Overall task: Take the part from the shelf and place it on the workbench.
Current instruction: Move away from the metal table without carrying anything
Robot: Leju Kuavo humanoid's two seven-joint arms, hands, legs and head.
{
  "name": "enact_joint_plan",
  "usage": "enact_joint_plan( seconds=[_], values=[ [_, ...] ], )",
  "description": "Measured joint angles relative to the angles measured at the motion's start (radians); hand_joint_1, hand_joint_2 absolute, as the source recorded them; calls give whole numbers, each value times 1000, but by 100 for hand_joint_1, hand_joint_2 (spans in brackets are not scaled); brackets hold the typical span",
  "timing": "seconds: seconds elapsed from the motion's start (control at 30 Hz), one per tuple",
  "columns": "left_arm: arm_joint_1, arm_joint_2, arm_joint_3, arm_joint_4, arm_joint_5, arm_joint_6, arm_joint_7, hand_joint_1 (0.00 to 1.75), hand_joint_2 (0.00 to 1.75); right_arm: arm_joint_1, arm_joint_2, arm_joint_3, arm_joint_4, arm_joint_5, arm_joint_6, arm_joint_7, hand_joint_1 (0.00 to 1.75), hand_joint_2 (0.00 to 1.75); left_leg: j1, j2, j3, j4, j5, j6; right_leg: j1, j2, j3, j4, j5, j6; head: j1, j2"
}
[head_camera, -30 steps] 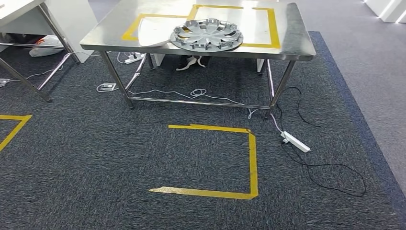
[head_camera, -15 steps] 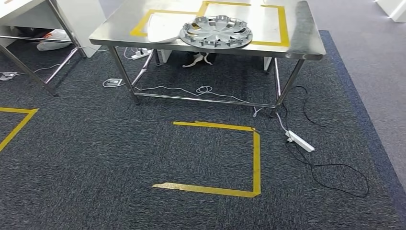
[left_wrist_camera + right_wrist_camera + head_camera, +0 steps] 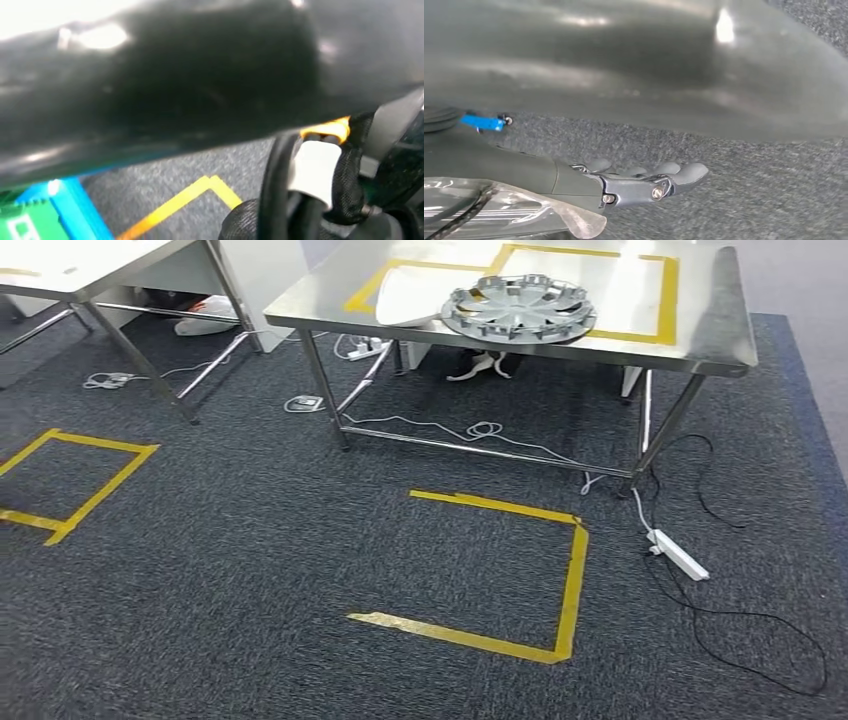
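A round silver wheel cover (image 3: 519,308) lies flat on the steel workbench (image 3: 705,315), over the near edge of a yellow taped rectangle. A white curved part (image 3: 408,295) lies beside it, toward the left. In the right wrist view my right hand (image 3: 644,182) hangs over the dark carpet with its fingers stretched out and nothing in them.
A taped yellow square (image 3: 570,580) marks the carpet in front of the workbench, and another (image 3: 75,490) lies at the left. A white power strip (image 3: 680,553) and loose cables trail by the bench's right leg. A second table (image 3: 90,265) stands at the back left.
The whole picture has shifted right, so the camera has turned left. The workbench and wheel cover have not moved on their own. The left taped square has come further into view.
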Motion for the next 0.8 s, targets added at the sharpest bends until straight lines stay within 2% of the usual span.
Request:
enact_joint_plan(
  seconds=[0.03,0.07,0.1,0.17,0.2,0.27,0.3,0.33,0.37,0.4,0.43,0.47,0.5,0.53,0.57,0.6,0.63,0.67,0.7,0.73,0.77,0.8],
  values=[
    [0,0,0,2,0,0,-1,0,0,-1,0,0,2,1,0,-1,0,0,0,3,15,-19,17,1,1,-14,1,0,-1,0,0,0],
    [0,0,0,3,0,0,-2,0,0,-2,0,1,3,2,0,-1,0,0,0,10,47,-74,48,3,1,-27,3,0,-2,1,0,0],
    [0,0,0,5,0,0,-3,0,0,-4,0,1,4,4,0,-1,0,0,-2,30,88,-148,81,8,2,-39,5,0,-4,3,0,0],
    [-2,0,0,8,0,0,-4,0,0,-5,0,1,5,6,0,0,0,0,-10,70,143,-262,113,20,7,-61,8,3,-9,12,0,0],
    [-2,-1,0,9,1,0,-5,0,0,-6,0,2,6,7,0,0,0,0,-14,80,151,-284,114,25,9,-72,9,3,-11,17,-1,0],
    [1,-1,0,11,4,-2,-8,0,0,-11,-2,3,7,10,0,1,0,0,-17,61,145,-290,115,37,10,-93,18,1,-13,29,-1,0],
    [3,-2,0,12,7,-2,-9,0,0,-14,-3,4,8,12,0,1,0,0,-16,50,145,-295,119,44,9,-86,20,4,-19,35,0,0],
    [2,-2,0,13,8,-3,-11,0,0,-16,-5,4,8,15,0,1,0,0,-14,39,145,-299,124,51,7,-63,15,22,-34,40,2,0],
    [1,-2,0,13,9,-3,-12,0,0,-17,-6,5,9,18,0,2,0,0,-12,28,145,-303,128,57,5,-29,-4,63,-60,43,3,0],
    [-1,-3,0,14,9,-3,-13,0,0,-17,-8,6,10,20,0,3,0,0,-12,18,143,-303,130,60,4,8,-35,125,-92,45,5,0],
    [-2,-4,0,16,9,-3,-13,0,0,-17,-8,6,11,22,0,4,0,0,-12,7,140,-303,132,63,4,31,-72,198,-124,45,6,0],
    [-3,-6,0,17,10,-4,-14,0,0,-16,-9,7,13,24,0,6,0,0,-13,-6,138,-303,133,64,4,42,-105,262,-143,45,7,0],
    [-3,-7,0,19,10,-4,-14,0,0,-16,-9,9,14,27,0,8,0,0,-14,-18,137,-302,133,65,4,46,-127,296,-143,44,6,0],
    [-3,-8,0,21,11,-5,-14,0,0,-16,-9,10,15,31,0,11,0,0,-15,-31,137,-300,133,65,4,47,-131,293,-123,44,6,0],
    [-3,-9,0,23,12,-6,-15,0,0,-16,-9,11,17,34,0,13,0,0,-15,-45,138,-297,132,64,4,51,-118,253,-86,43,6,0],
    [-3,-10,0,26,12,-7,-16,0,0,-16,-9,11,18,37,0,15,0,0,-14,-58,137,-293,131,62,3,66,-93,188,-44,41,7,0],
    [-4,-11,0,28,12,-8,-16,0,0,-17,-9,12,19,38,0,16,0,0,-16,-70,135,-288,129,58,1,92,-66,123,-14,40,7,0],
    [-5,-12,0,30,12,-10,-18,0,0,-17,-9,13,20,39,0,18,0,0,-16,-83,130,-282,128,53,-2,115,-46,72,1,38,6,0],
    [-6,-13,0,32,11,-11,-19,0,0,-16,-9,14,21,38,0,20,0,0,-16,-95,123,-278,128,48,-3,131,-34,43,4,36,5,0],
    [-7,-14,0,34,11,-12,-21,0,0,-15,-9,15,22,36,0,21,0,0,-16,-108,117,-276,130,41,-3,133,-30,34,-2,33,4,0],
    [-7,-14,0,36,11,-13,-23,0,0,-15,-9,16,22,33,0,21,0,0,-13,-121,111,-275,133,35,-2,121,-27,31,-2,28,4,0],
    [-6,-14,0,38,11,-15,-25,0,0,-15,-9,17,22,29,0,20,0,0,-12,-122,107,-271,133,30,-2,107,-24,29,0,22,4,0]
  ],
)
